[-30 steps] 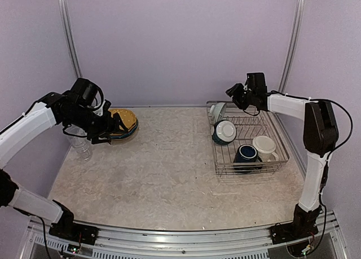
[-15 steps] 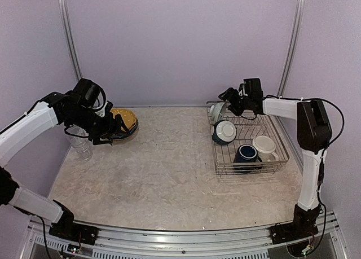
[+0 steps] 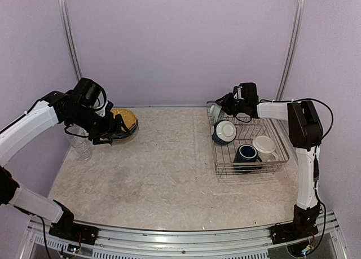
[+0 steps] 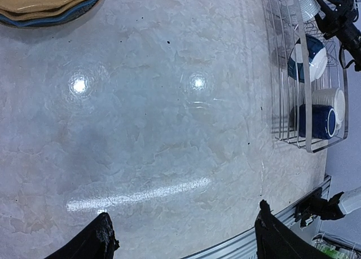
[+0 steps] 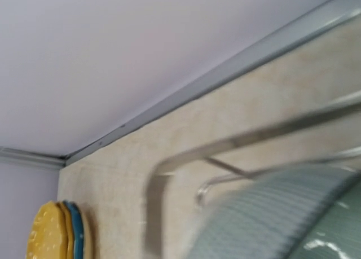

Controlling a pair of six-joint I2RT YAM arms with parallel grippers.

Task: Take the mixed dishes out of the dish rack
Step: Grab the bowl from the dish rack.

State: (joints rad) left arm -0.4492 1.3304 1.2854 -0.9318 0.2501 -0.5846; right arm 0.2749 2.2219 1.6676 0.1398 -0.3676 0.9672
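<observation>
Your right gripper (image 3: pixel 224 104) sat at the 11 o'clock corner of the dish rack (image 3: pixel 282 153), grip impossible to tell. The pale green ribbed dish (image 5: pixel 293 214) lay just beside it at 8 o'clock, well apart from your spread, empty left gripper (image 4: pixel 183 220).
</observation>
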